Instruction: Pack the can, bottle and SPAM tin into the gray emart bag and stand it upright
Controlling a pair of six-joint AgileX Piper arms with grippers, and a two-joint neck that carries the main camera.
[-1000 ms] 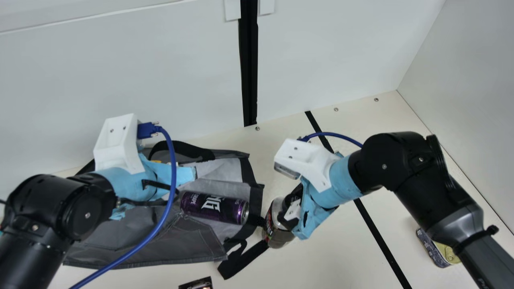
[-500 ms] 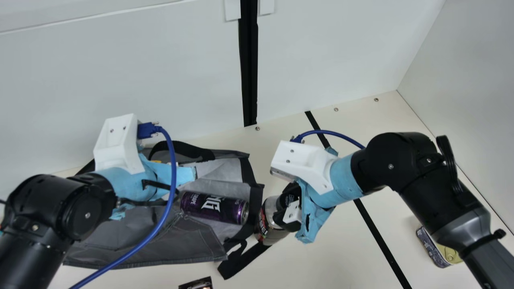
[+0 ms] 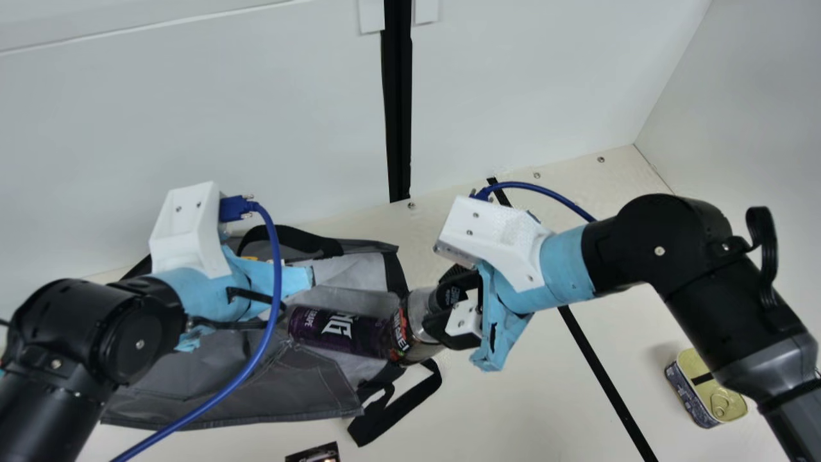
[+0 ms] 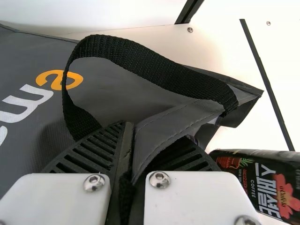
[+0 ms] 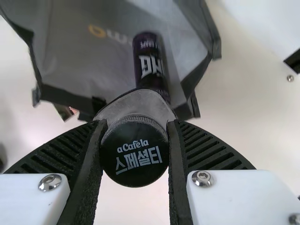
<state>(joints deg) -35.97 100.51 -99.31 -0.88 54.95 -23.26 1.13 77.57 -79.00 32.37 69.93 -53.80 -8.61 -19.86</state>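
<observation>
Main view: R fingers (image 3: 438, 330) clamped on bottle (image 3: 403, 333) nr can (image 3: 321, 327); L fingers (image 3: 237, 325) gripping bag (image 3: 308, 382).

The setting is presenting as a robotics lab or an enclosed test station; the wider room is lying outside the views. In the main view, a white back wall (image 3: 192, 128) and a pale side wall (image 3: 737, 115) are enclosing a cream table (image 3: 545, 417). Screw heads (image 3: 411, 205) are dotting its far edge, and a black strip (image 3: 603, 378) is crossing its surface. Two jointed black arms, left (image 3: 96, 327) and right (image 3: 667, 247), are reaching over it, both wearing light-blue wrapping (image 3: 564, 269) and white brackets (image 3: 186, 224). A blue cable (image 3: 276, 282) is hanging from the left bracket.
</observation>
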